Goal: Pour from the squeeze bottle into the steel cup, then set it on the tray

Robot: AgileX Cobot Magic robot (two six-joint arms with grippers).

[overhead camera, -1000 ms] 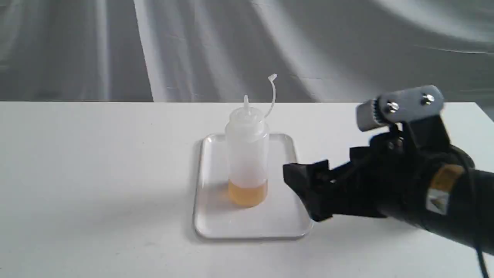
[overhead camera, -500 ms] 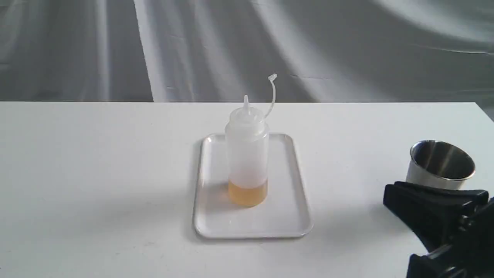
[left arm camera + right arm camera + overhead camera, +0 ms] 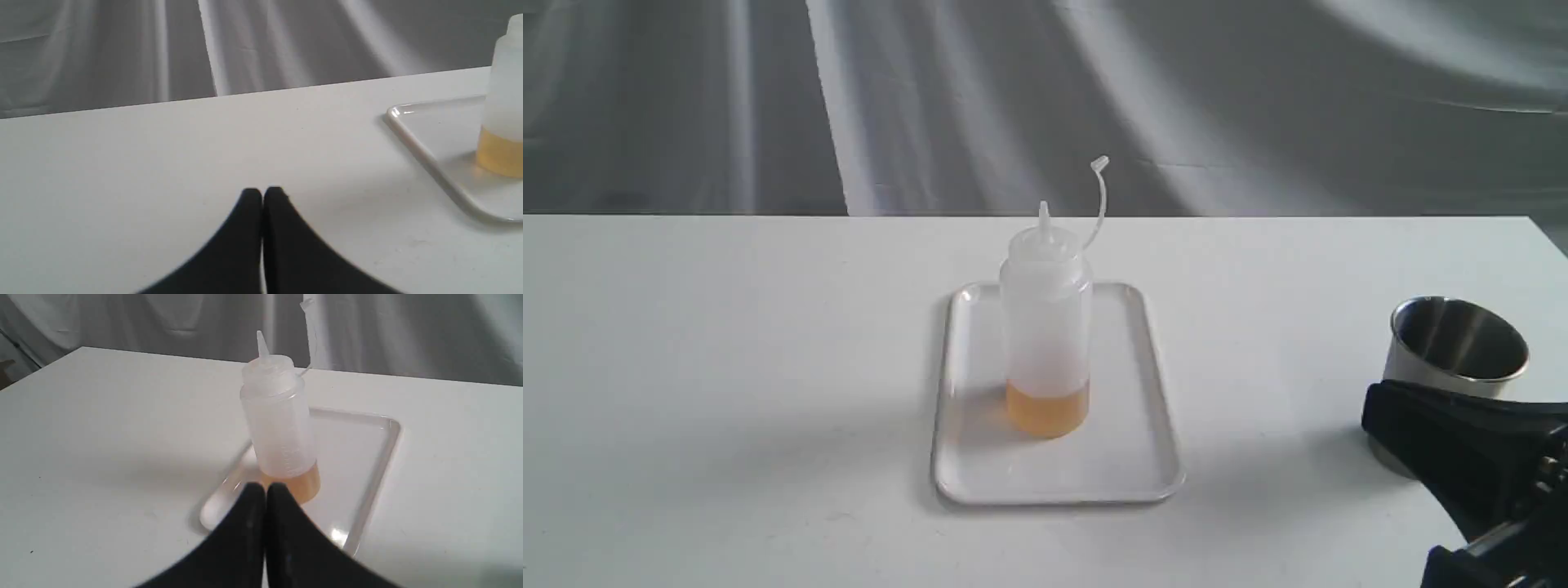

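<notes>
Right gripper (image 3: 264, 488) is pinched tight and holds nothing, and the left gripper (image 3: 262, 192) is pinched tight too. The bottle (image 3: 1045, 327) stands up on the tray (image 3: 1127, 465), with its cap (image 3: 1099, 163) off. The cup (image 3: 1458, 343) sits well apart from the tray, just behind the right gripper. If that gripper swings, it could bump the cup and tip it over

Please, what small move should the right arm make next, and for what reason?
Probably pull the right gripper back to rest, steering clear of the steel cup. The squeeze bottle stands upright on the tray, free of any grip, and the gripper is shut and empty; in the exterior view it overlaps the cup's base, so a careless move might knock it.
</notes>
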